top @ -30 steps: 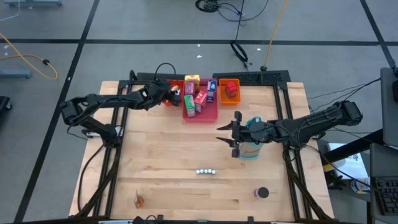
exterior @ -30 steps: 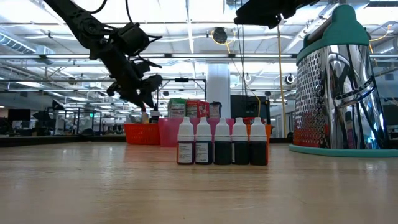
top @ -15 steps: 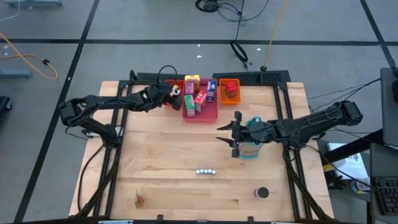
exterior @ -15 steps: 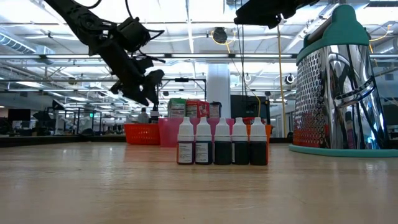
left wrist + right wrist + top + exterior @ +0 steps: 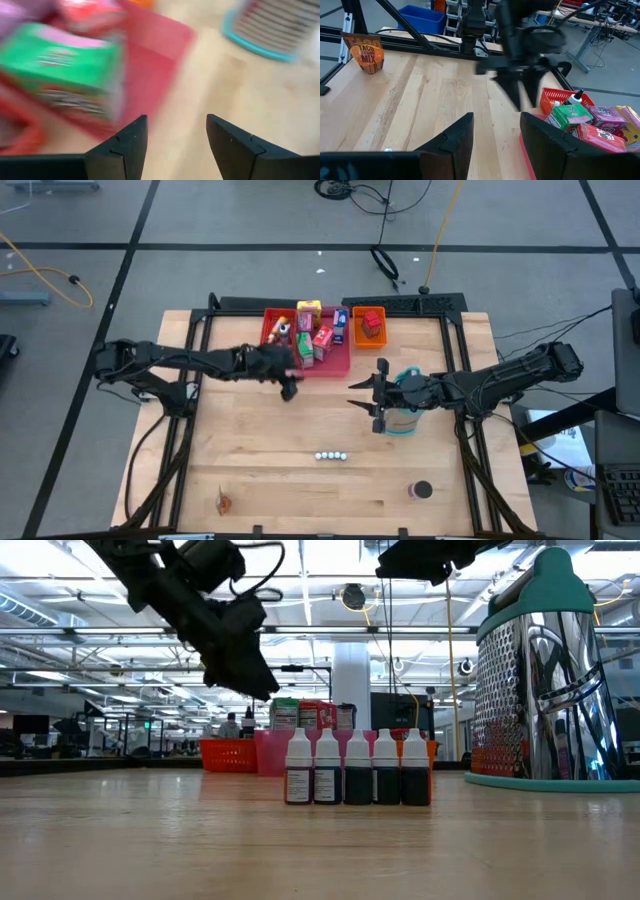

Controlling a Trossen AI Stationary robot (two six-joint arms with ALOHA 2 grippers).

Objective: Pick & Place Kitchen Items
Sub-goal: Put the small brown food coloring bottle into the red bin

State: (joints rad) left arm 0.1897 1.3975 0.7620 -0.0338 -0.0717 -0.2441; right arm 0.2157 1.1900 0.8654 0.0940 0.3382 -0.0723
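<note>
Reading the table in the high view as a dial, the near edge at 6 o'clock held the loose pieces. An orange taco-mix packet [image 5: 224,501] lay at 7 o'clock and a dark round can [image 5: 421,491] at 5 o'clock. A row of tiny bottles [image 5: 357,768] stood upright and shoulder to shoulder at 6 o'clock, a little nearer the centre.

At 3 o'clock the right gripper [image 5: 376,395] hung above the wood just beside the teal-and-silver grater [image 5: 545,670]. Its fingers were spread and nothing was between them.

Past the centre, toward 11 o'clock, the left gripper [image 5: 176,120] was in the air just off the near corner of the pink tray [image 5: 335,364], jaws apart and empty. A green box [image 5: 75,75] lay in that tray right ahead of it.

At 12 o'clock the food boxes [image 5: 318,338] crowded the pink tray. A red tray [image 5: 270,320] sat on its 9 o'clock side. An orange tray [image 5: 357,338] with a red block [image 5: 372,323] in it sat on its 3 o'clock side.

The bottles looked light, smooth and easy to topple, so a grip across the body, low rather than on the cap, seemed safest. Taking one from the end of the row would spare its neighbours. The cardboard boxes probably dent under a hard squeeze and would best be held across their narrow faces. The can appeared stiff but likely to roll, and the packet soft and crinkly.
</note>
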